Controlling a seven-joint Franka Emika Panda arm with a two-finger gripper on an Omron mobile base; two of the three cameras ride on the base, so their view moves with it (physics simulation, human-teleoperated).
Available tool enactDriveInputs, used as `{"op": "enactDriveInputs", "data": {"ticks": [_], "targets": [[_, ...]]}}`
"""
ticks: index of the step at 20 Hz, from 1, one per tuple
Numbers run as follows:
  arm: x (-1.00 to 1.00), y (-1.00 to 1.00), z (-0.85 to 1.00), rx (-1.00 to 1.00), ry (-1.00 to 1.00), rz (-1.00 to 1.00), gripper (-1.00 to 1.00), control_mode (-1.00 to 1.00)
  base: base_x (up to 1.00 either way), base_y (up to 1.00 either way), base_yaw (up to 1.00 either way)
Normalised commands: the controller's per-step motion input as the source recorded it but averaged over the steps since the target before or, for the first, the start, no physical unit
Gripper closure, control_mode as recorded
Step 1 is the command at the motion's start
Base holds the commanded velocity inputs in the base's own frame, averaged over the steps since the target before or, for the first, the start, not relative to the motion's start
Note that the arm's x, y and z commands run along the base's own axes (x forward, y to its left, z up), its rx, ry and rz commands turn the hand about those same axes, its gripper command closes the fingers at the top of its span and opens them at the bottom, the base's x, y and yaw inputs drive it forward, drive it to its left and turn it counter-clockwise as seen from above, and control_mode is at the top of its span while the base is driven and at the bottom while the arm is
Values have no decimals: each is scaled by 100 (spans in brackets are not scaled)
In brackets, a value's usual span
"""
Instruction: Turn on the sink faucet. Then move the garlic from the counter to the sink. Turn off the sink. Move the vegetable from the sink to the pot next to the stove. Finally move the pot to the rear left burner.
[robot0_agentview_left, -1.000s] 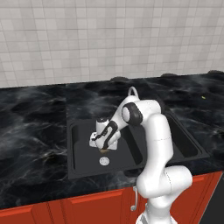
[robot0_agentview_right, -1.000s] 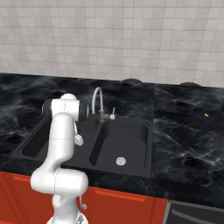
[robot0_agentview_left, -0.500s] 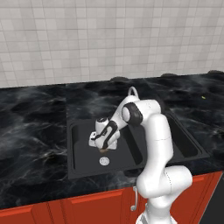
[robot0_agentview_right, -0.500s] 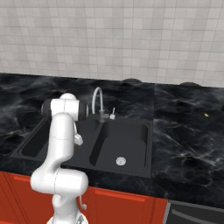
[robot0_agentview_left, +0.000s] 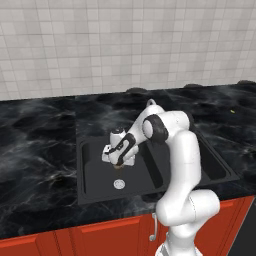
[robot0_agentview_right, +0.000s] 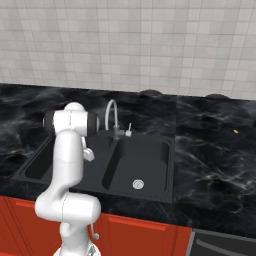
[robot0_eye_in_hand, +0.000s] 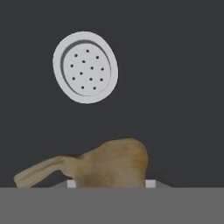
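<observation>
The arm reaches forward and down over the left bowl of the sink (robot0_agentview_left: 95, 175), a dark grey double basin set into the black marble bench (robot0_agentview_left: 35, 150). The gripper (robot0_agentview_left: 119, 165) hangs low inside that bowl, above and just behind the round silver drain (robot0_agentview_left: 119, 184). In the hand view, the garlic (robot0_eye_in_hand: 111, 164) sits at the bottom of the frame between the gripper's tips, a tan-brown bulb with a tapering stem pointing to the left of that view; the jaws stand narrow and closed against it, so the gripper is holding the garlic. Beyond the bulb, the perforated drain disc (robot0_eye_in_hand: 85, 67) lies on the flat dark basin floor, clear of the garlic and not touching it. In the left base view a small brownish patch shows just beneath the hand, in line with the held bulb, though too small to describe further. The sink faucet (robot0_agentview_right: 112, 117) stands at the back of the divider between the two bowls, its arched spout upright and its short side lever (robot0_agentview_right: 128, 131) just beside the base; no stream of water can be made out. The right bowl's drain (robot0_agentview_right: 138, 184) lies uncovered. Red cabinet fronts (robot0_agentview_right: 135, 235) run below the bench edge, and a pale tiled wall (robot0_agentview_right: 150, 45) rises behind it.
</observation>
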Motion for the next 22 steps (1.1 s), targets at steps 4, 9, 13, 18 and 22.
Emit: {"op": "enactDriveInputs", "data": {"ticks": [4, 9, 13, 18, 22], "targets": [[-13, -7, 47, 0, -1, 0, 100, -100, 0, 0, 0], [-19, -4, 54, 0, -3, 0, 100, -100, 0, 0, 0], [-25, -1, 58, 0, -4, 0, 100, -100, 0, 0, 0], [-29, -2, 56, 0, -3, 0, 100, -100, 0, 0, 0], [-32, -1, 50, 0, -2, -1, 100, -100, 0, 0, 0]]}}
